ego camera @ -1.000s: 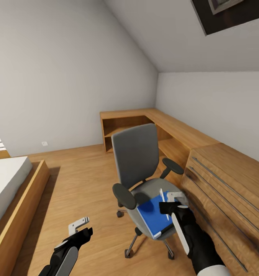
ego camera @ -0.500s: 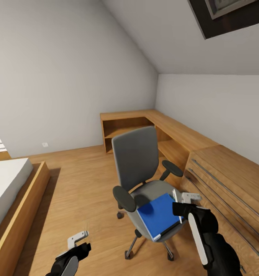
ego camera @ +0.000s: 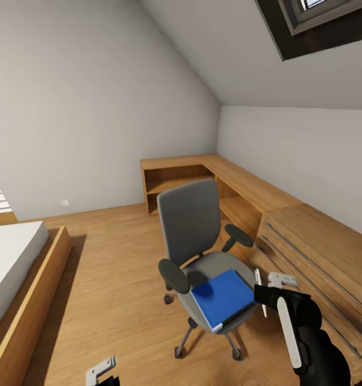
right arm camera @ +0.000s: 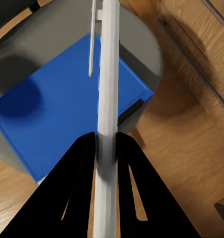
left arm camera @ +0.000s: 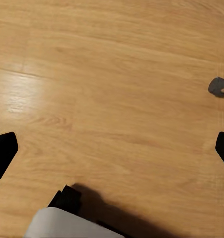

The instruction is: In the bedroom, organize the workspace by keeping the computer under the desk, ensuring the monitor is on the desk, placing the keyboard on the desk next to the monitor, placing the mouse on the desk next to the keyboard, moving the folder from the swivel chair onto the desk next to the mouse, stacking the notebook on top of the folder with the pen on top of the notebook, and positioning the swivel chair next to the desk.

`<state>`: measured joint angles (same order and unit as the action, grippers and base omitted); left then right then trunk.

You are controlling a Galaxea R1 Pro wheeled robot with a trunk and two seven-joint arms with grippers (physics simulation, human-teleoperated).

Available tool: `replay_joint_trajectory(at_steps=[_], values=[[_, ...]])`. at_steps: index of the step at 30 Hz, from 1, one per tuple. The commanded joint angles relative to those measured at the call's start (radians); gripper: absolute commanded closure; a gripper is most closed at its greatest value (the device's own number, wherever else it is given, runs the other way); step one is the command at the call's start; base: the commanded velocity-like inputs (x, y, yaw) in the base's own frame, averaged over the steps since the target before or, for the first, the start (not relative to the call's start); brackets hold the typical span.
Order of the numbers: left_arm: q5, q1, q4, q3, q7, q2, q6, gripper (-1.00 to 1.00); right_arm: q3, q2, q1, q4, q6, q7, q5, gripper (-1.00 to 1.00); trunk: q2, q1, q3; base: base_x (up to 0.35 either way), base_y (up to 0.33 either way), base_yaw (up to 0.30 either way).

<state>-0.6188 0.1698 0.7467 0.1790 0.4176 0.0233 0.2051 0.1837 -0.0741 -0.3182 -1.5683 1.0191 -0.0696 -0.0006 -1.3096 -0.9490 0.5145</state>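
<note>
- The right gripper [right arm camera: 106,148] is clamped on the white pen [right arm camera: 108,89], its 2 dark fingers [right arm camera: 79,168] pressed against the barrel from either side; the pinch sits near the middle of the pen, so part of its length sticks out on both sides of the fingers.
- In the head view the pen [ego camera: 258,292] hangs just off the chair seat's 3 o'clock edge, beside the blue folder [ego camera: 222,297] rather than on it (held clear, I judge, so the folder can be taken on its own).
- The folder lies flat on the seat of the swivel chair [ego camera: 194,236], 1 corner overhanging the front edge toward 6 o'clock; that overhang looks like the easiest place to slide a finger under.
- The chair stands at 12 o'clock from the robot, its back toward the wooden desk [ego camera: 240,185], which runs along the wall from 12 to 3 o'clock, its top bare where visible.
- The left gripper [ego camera: 102,371] sits low at 7 o'clock; its fingertips [left arm camera: 3,151] stand wide apart over the plank floor [left arm camera: 112,89], holding nothing (parked out of the way, it seems).
- A bed [ego camera: 9,257] occupies 9 o'clock.
</note>
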Motion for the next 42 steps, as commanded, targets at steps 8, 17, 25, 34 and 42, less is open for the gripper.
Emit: replay_joint_trajectory(at_steps=[8, 17, 25, 34, 42], values=[[-0.008, 0.0, -0.003, 0.017, 0.009, 0.002, -0.026, -1.0, 0.002, 0.0, -0.001, -0.001, -0.003, 0.002, -0.002, 1.0, 0.056, 0.031, -0.027, -0.171, 0.0, -0.13], [-0.008, 0.0, -0.034, 0.08, 0.012, 0.001, -0.06, -1.0, 0.046, 0.0, -0.001, -0.001, -0.004, 0.004, -0.002, 1.0, 0.119, 0.066, -0.059, -0.011, 0.0, -0.267], [-0.007, 0.0, -0.084, 0.104, 0.012, 0.0, -0.068, -1.0, 0.058, 0.0, -0.001, -0.001, -0.004, 0.002, -0.002, 1.0, 0.175, 0.096, -0.081, 0.0, 0.0, -0.274], [-0.006, 0.0, -0.087, 0.138, 0.014, 0.0, -0.137, -1.0, 0.057, -0.001, -0.001, -0.001, -0.004, 0.002, -0.002, 1.0, 0.238, 0.131, -0.108, 0.0, 0.0, -0.028], [-0.006, 0.0, -0.084, 0.146, 0.014, -0.001, -0.141, -1.0, 0.051, -0.002, -0.001, -0.001, -0.009, 0.003, -0.002, 1.0, 0.294, 0.162, -0.133, 0.0, 0.0, 0.0]])
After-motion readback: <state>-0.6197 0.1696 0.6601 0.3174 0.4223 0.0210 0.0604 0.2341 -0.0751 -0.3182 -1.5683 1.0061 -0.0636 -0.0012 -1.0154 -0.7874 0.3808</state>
